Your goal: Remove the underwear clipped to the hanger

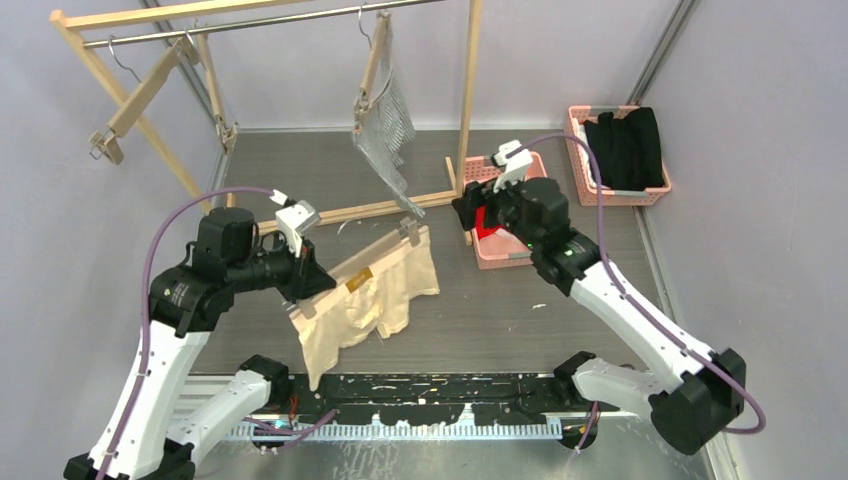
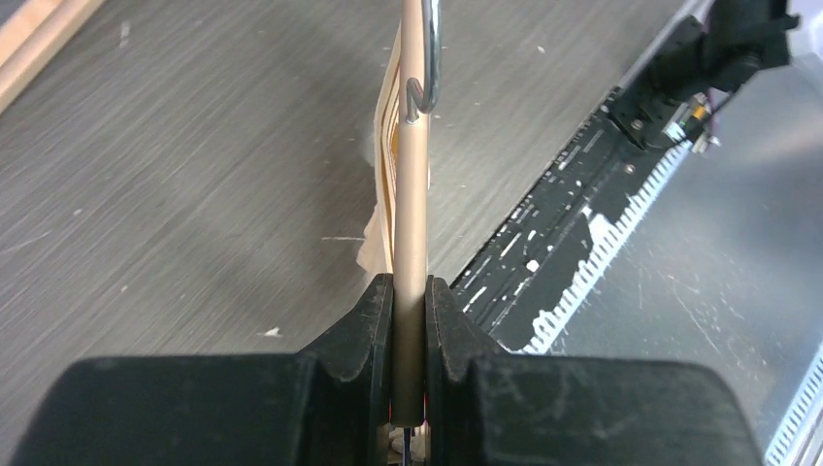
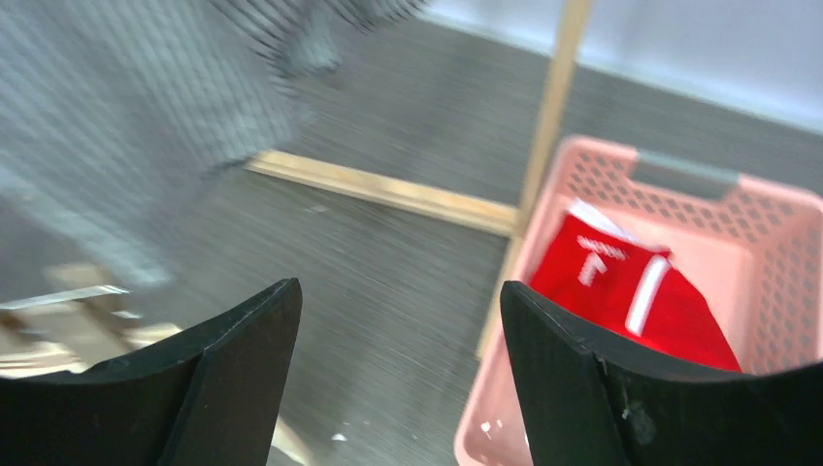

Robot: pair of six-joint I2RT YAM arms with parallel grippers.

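My left gripper (image 1: 307,277) is shut on one end of a wooden hanger (image 1: 365,262), held well above the table. The left wrist view shows the fingers (image 2: 374,320) clamped on the hanger bar (image 2: 411,194). The cream-beige underwear (image 1: 365,305) hangs clipped to it and shows edge-on in that view (image 2: 378,228). The pinstriped underwear (image 1: 385,135) hangs clipped to a hanger on the rack rail, and is blurred in the right wrist view (image 3: 146,87). The red underwear (image 3: 631,291) lies in a pink basket (image 3: 776,243). My right gripper (image 3: 398,320) is open and empty beside that basket (image 1: 500,255).
The wooden rack (image 1: 468,90) with its metal rail stands at the back; its base bar (image 3: 388,189) lies on the table. An empty hanger (image 1: 135,100) hangs at its left. A second pink basket (image 1: 655,185) at the back right holds a black garment (image 1: 625,145).
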